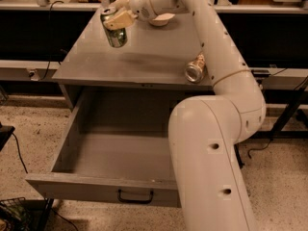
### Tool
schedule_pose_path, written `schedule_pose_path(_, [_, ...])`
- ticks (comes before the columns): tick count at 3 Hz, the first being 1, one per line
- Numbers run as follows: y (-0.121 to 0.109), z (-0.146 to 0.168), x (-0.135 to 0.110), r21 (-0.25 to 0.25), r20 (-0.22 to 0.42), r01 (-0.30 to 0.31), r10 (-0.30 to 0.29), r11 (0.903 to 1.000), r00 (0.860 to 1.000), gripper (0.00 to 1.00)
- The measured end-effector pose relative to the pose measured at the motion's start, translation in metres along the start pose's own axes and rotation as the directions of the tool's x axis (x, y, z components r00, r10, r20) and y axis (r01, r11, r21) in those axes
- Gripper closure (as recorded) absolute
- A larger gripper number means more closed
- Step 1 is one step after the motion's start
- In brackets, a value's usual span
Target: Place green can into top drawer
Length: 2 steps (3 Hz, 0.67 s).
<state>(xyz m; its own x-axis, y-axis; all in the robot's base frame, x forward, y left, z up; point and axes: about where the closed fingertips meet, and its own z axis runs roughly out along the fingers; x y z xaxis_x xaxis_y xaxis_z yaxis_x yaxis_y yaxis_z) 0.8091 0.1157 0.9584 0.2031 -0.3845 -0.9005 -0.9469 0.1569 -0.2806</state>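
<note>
My gripper [117,19] is shut on the green can [114,29] and holds it in the air above the left part of the grey table top [144,57]. The can hangs slightly tilted, silver top up, with its shadow on the table below. The top drawer [115,153] is pulled wide open in front of the table, and its inside is bare. Its dark handle [135,196] is on the front panel. My white arm [216,129] reaches from the lower right over the drawer's right side to the table.
A tan-and-gold can [195,69] lies on its side near the table's right front edge, next to my arm. A white bowl [161,19] sits at the table's back. Shelving and cables run behind the table. A black wire basket [14,215] stands at lower left on the floor.
</note>
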Motion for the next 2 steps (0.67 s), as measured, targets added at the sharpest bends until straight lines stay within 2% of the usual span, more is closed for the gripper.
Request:
schedule_pose_path(1, [0.040,-0.015,-0.030,-0.108,0.050,0.016,-0.011,0.9940,0.999,1.00])
schedule_pose_path(2, [0.073,-0.065,-0.078,-0.115,0.168,0.046,-0.027,0.9923,0.985,1.00])
